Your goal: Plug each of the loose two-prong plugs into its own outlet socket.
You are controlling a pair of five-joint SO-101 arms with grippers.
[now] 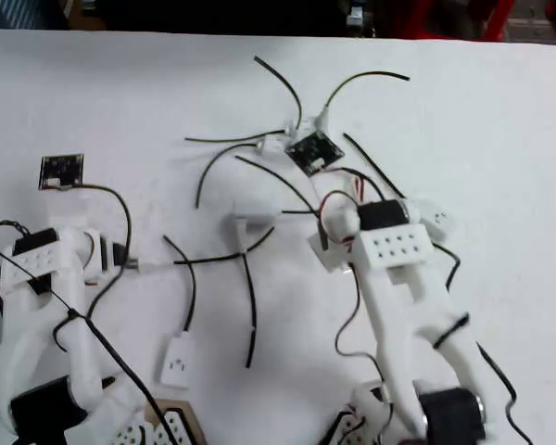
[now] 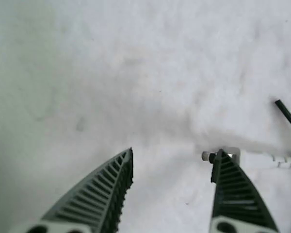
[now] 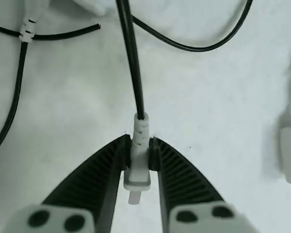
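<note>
Right wrist view: the right gripper (image 3: 139,144) is clamped on a white plug (image 3: 137,174), a finger pressed to each side of its body. The plug's black cord (image 3: 133,63) runs straight out past the fingertips. In the left wrist view the left gripper (image 2: 174,153) is spread wide and holds nothing. A second plug (image 2: 234,154) lies on the white table (image 2: 136,73) right at one fingertip, outside the gap; contact cannot be told. In the high view this plug sits toward the table's 9 o'clock, with a white socket (image 1: 178,360) at its 5 o'clock.
</note>
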